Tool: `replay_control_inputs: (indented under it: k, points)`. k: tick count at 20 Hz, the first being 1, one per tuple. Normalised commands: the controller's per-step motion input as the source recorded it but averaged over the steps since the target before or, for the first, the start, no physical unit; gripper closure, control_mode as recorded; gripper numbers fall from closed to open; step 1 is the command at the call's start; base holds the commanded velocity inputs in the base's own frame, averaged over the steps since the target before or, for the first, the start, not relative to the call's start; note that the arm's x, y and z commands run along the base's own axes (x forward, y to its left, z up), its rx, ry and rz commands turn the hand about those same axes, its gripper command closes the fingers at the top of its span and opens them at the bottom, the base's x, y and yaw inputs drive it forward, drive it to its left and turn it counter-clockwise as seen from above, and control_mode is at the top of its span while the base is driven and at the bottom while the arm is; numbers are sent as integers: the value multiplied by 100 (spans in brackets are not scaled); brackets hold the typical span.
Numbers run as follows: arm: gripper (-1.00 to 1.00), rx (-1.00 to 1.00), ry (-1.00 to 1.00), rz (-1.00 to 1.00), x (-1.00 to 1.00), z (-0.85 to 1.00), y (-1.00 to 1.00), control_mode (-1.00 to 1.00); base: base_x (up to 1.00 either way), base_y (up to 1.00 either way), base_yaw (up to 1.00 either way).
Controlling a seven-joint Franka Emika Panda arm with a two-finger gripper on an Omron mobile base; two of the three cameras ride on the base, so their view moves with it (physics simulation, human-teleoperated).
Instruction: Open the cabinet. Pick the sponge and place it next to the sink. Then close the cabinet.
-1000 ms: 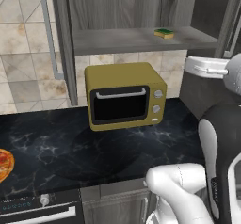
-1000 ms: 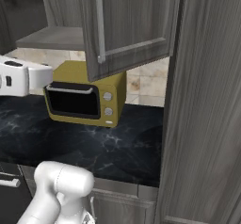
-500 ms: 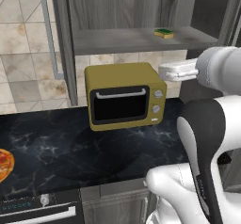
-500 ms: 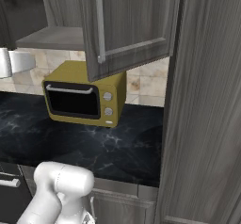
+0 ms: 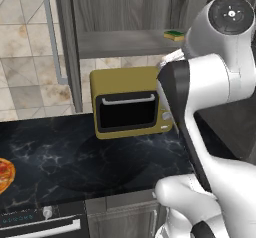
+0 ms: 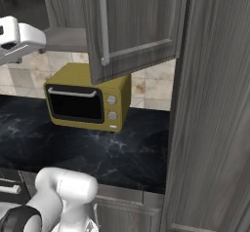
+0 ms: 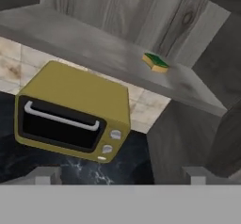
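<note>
Cabinet [image 5: 125, 12]: dark grey wood-grain wall unit, both doors swung open; left door with silver bar handle [image 5: 50, 32] at 10 o'clock in the left base view, right door [image 6: 132, 26] at 12 o'clock in the right base view.
Counter [image 5: 60, 157]: black marbled top.
Microwave [image 7: 75, 112]: mustard-yellow, black door, on the counter below the shelf.
Shelf [image 7: 94, 49]: grey, bears the sponge.
Sponge [image 7: 156, 61]: yellow and green, at 1 o'clock in the hand view, near the shelf's back edge.
Gripper [image 7: 120, 176]: fingertips set wide apart, holding nothing, well short of the sponge.

cabinet [image 7: 117, 11] open, shelf around sponge [image 7: 156, 62] seemingly bare, microwave [image 7: 75, 117] below
</note>
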Motion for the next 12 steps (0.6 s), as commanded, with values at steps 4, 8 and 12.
replay_control_inputs:
  k: [4,8,12]
  points:
    - [-100,-23,3,-14,61,0,-8,-100,0,0,0]
    - [-100,-17,0,-12,52,-2,-7,-100,0,0,0]
    - [-100,-13,-8,-8,25,-31,-2,-100,0,0,0]
